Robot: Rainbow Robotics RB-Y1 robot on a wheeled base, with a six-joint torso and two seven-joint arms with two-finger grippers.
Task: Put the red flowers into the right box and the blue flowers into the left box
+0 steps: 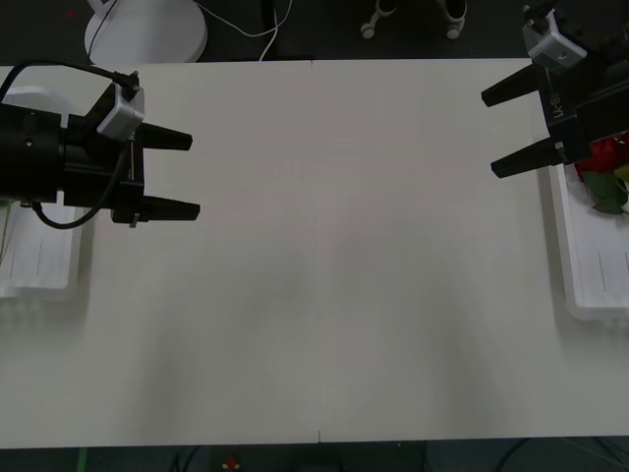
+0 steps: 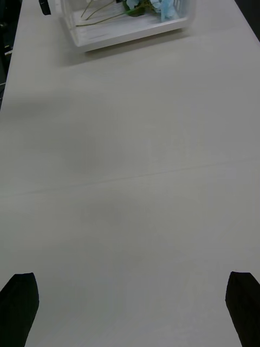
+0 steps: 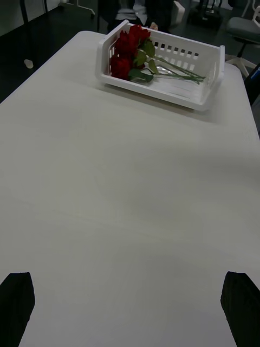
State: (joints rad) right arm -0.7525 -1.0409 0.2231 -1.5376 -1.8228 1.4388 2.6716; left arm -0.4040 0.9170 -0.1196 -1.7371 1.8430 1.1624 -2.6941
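Red flowers with green leaves and long stems lie inside the white right box, and a bit of them shows behind my right arm at the table's right edge. Blue flowers and thin stems lie in the white left box. Part of that left box shows under my left arm. My left gripper is open and holds nothing, over the table's left side. Near the far right, my right gripper is open with nothing between its fingers.
The wide white table stretches bare between the two arms. A round white stand base and chair wheels sit on the dark floor behind the table's far edge.
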